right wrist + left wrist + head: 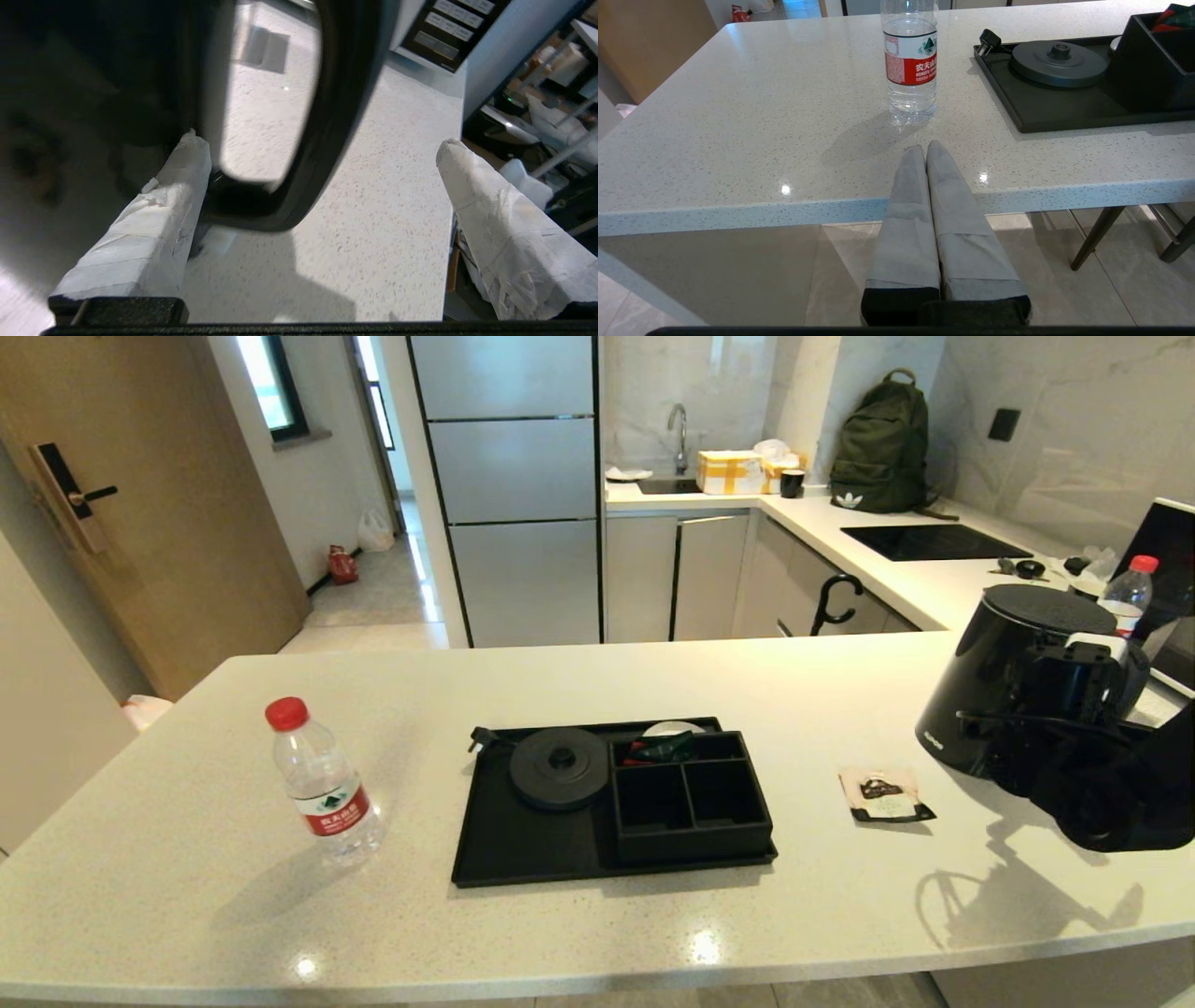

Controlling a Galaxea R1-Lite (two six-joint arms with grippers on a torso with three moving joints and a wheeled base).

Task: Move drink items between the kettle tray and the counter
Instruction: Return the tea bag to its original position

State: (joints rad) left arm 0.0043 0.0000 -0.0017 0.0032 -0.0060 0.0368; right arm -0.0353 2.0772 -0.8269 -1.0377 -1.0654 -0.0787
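The black kettle (1018,681) stands on the white counter (653,933) at the far right, off the tray. My right gripper (1088,677) is open around its handle (327,116); one taped finger (187,158) touches the handle, the other stands well clear. The water bottle (322,784) stands upright on the counter left of the black tray (523,849). The tray's round kettle base (558,767) is bare. The pinkish sachet (885,795) lies flat on the counter right of the tray. My left gripper (924,147) is shut and empty, low at the counter's front edge, short of the bottle (910,60).
The tray's compartment box (691,798) holds red and green packets (658,747) in a back section. A second red-capped bottle (1125,593) and a dark appliance (1167,569) stand behind the kettle. The counter's right edge lies close beside my right gripper.
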